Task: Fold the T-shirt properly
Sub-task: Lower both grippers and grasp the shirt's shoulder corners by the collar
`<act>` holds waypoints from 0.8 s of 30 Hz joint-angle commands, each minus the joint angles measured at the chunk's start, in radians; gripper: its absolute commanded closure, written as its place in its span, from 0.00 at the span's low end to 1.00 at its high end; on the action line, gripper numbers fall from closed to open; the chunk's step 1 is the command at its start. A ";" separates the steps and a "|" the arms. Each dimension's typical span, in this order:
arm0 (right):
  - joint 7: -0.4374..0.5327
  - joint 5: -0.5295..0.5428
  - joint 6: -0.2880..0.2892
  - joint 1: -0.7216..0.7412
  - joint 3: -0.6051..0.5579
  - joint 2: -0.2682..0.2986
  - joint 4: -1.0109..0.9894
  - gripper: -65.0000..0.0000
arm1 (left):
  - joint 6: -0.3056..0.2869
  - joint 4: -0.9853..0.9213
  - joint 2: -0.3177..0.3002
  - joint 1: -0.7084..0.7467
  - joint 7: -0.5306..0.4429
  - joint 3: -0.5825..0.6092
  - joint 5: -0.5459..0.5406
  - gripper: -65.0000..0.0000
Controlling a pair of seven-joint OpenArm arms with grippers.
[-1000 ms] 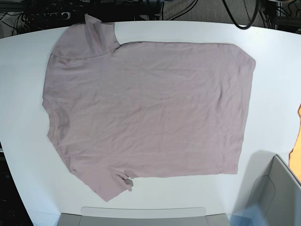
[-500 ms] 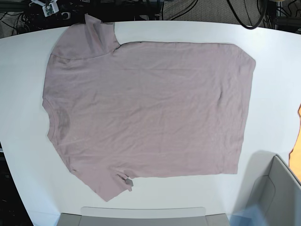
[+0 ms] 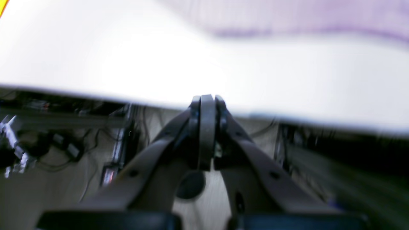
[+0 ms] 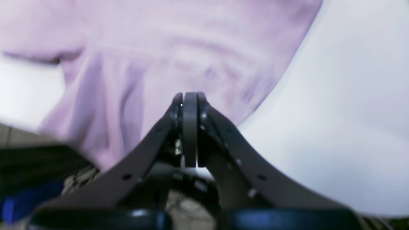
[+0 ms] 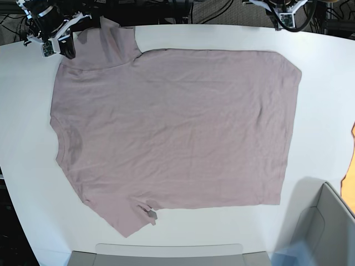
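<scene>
The mauve-pink T-shirt (image 5: 172, 127) lies spread flat on the white table (image 5: 321, 100), collar to the left and hem to the right. One sleeve points to the far edge, the other to the near edge. My right gripper (image 4: 190, 95) is shut and empty, hovering over the far sleeve (image 4: 153, 51). In the base view it is at the top left (image 5: 67, 50). My left gripper (image 3: 207, 98) is shut and empty at the table's far edge, short of the shirt's hem (image 3: 287, 19). In the base view it is at the top right (image 5: 285, 16).
A grey box (image 5: 324, 221) stands at the near right corner. A grey tray edge (image 5: 166, 252) runs along the near side. An orange object (image 5: 351, 166) shows at the right edge. Cables and gear lie beyond the table's far edge.
Both arms have come into the base view at the far edge. The right one has moved to the far sleeve. The T-shirt has not moved.
</scene>
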 commanded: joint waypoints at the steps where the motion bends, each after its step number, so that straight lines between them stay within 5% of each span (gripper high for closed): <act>1: 0.031 0.006 0.009 0.041 -0.009 -0.009 0.017 1.00 | 0.010 0.019 0.000 -0.009 -0.021 -0.004 0.005 1.00; 8: -0.088 0.006 0.011 0.284 -0.018 -0.128 0.018 1.00 | 0.009 0.021 -0.005 -0.164 0.034 0.005 0.005 1.00; 13: -0.220 0.008 0.017 0.380 -0.009 -0.144 0.020 0.93 | 0.007 0.022 -0.005 -0.253 0.095 0.030 0.005 1.00; 19: -0.229 0.106 0.017 0.373 0.038 -0.138 0.022 0.68 | 0.007 0.022 -0.006 -0.289 0.097 0.062 0.005 0.70; 24: -0.317 0.246 0.017 0.353 0.170 -0.145 0.020 0.66 | 0.009 0.022 -0.089 -0.311 0.146 0.122 0.006 0.69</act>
